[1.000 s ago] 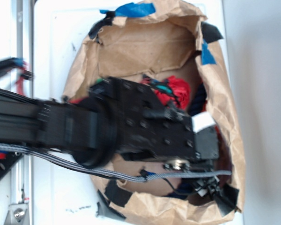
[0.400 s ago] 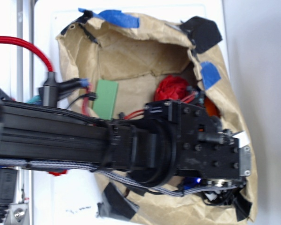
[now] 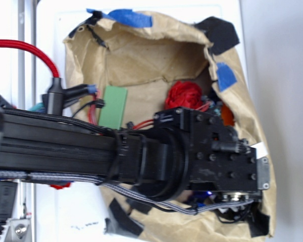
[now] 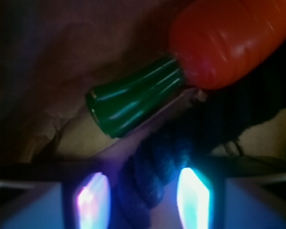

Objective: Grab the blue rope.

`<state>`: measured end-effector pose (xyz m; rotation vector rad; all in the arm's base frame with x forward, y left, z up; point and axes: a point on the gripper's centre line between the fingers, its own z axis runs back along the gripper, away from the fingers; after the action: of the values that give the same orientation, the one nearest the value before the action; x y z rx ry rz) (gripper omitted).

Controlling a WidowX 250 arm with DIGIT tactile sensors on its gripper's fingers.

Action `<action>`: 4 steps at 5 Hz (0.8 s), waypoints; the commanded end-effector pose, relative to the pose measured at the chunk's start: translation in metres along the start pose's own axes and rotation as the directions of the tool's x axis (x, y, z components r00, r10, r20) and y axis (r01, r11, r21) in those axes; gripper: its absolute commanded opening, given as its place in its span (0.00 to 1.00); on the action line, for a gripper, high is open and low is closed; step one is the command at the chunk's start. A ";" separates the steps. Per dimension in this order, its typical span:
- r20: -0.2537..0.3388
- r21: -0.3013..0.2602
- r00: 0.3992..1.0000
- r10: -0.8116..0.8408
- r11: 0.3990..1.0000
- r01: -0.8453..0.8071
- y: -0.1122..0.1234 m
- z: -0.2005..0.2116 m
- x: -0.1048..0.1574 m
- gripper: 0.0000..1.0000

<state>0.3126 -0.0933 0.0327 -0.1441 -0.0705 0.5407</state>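
Down between the two glowing fingers [image 4: 91,200] sits the blue rope [image 4: 155,171], running right beside the carrot toy [image 4: 229,40] inside the paper bag [image 3: 141,55]. Claw [image 4: 140,198] looks spread around it, not squeezing yet I think, though the wrist view's dark. Lined up that way so closing catches only rope.

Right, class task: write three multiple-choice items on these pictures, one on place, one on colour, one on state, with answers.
1. In the wrist view, where does the blue rope lie?
A between the jaws
B on top of the carrot
C outside the bag

2. What colour is the stem of the carrot toy?
A yellow
B green
C white

3. The brown paper bag is:
A folded shut
B open
C flat

Answers: 1 A, part of it sits between the two lit pads; 2 B, dark green stem on orange body; 3 B, its inside shows.
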 end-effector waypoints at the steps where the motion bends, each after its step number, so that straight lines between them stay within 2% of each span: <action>1: 0.075 -0.054 0.997 -0.016 0.998 0.020 0.015 0.020 0.003 0.00; 2: 0.099 -0.058 0.995 -0.009 0.998 0.015 0.028 0.022 0.005 0.00; 3: 0.088 -0.041 0.995 -0.048 0.998 0.051 0.053 0.044 0.012 0.00; 4: 0.110 -0.006 0.986 -0.125 0.992 0.126 0.084 0.090 0.022 0.00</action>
<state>0.2709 -0.0111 0.0907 -0.1080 -0.1222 0.4092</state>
